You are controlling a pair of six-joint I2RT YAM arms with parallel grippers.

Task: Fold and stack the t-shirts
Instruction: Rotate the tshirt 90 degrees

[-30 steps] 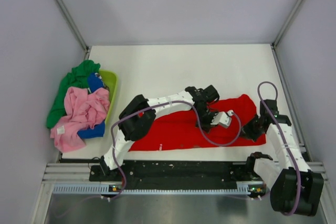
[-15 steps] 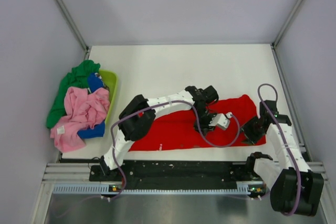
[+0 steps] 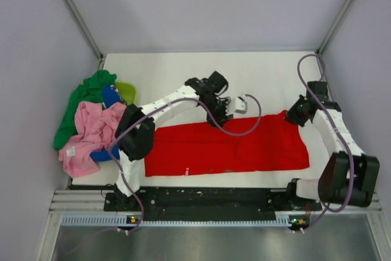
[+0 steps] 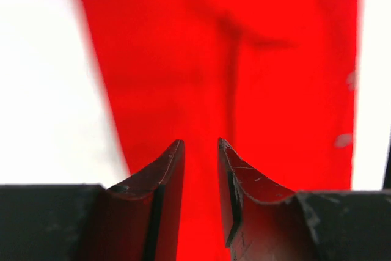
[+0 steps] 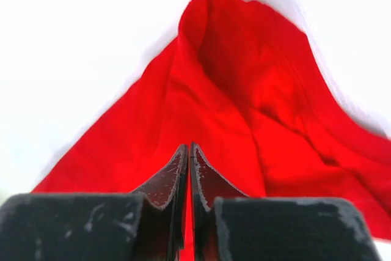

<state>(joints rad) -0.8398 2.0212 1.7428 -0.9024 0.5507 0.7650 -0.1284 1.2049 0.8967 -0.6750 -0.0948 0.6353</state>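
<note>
Top external shows you the red t-shirt spread flat as a long, smooth band near the front of the white table, soft cloth with faint creases. Your left gripper hangs over it, jaws slightly parted and empty. Your right gripper, at the shirt's far right corner, is pressed nearly closed; it pinches no cloth.

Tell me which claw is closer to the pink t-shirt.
Left. The left claw is over the far edge of the red t-shirt, mid-table, right of the pink t-shirt; the right claw is at that shirt's far right corner, much farther off.
</note>
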